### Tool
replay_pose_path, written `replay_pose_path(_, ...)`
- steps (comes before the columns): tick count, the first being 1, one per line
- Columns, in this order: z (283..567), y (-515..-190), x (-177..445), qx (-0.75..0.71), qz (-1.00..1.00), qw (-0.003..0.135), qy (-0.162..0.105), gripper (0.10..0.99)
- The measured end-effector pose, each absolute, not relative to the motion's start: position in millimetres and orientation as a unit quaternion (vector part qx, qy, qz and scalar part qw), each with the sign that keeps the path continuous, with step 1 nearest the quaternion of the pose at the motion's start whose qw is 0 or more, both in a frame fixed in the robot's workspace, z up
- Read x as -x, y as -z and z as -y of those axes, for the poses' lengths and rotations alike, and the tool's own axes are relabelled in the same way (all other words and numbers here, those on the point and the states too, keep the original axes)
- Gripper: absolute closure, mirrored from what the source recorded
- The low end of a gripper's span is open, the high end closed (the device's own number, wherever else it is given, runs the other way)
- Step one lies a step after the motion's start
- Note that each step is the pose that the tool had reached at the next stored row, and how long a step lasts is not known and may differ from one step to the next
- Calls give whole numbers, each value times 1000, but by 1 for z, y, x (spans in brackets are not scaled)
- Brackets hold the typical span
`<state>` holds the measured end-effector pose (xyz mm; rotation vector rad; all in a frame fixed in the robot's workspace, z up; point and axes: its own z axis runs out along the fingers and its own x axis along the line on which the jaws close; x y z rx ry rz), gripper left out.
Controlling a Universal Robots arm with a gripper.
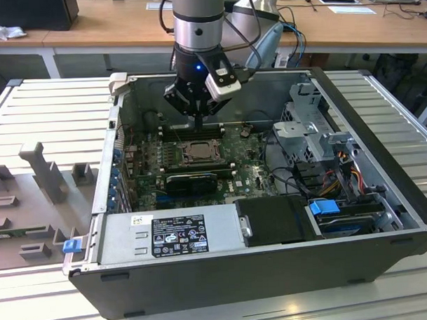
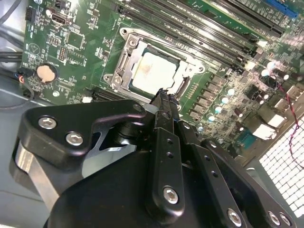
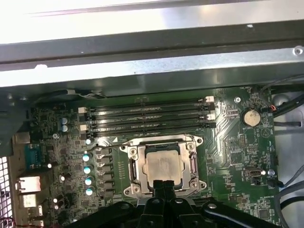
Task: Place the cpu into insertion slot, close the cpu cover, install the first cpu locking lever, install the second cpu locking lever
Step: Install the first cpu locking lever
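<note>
Computer case (image 1: 239, 278), open, on desk (image 1: 43, 110): holds green motherboard (image 1: 253, 176); power supply (image 1: 174, 231) at 6 o'clock of it in the exterior view. Insertion slot (image 1: 199, 152): holds cpu (image 2: 153, 71), cpu cover (image 3: 132, 164) flat around it. End effector (image 2: 164, 95): fingers narrow, drawn together, tips at slot's edge.

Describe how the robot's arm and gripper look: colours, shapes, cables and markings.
The arm is a silver-grey cylinder with a black band, a blue light below it and black cables alongside. The gripper is matte black, with linkages studded by silver screws.
</note>
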<state>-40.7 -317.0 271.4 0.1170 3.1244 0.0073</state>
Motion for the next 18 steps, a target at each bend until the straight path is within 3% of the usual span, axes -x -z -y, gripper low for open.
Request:
replay_pose_path(6, 318, -271, 53, -22, -1000, 7, -17, 980)
replay_pose_path(18, 318, -269, 74, -21, -1000, 7, -20, 980)
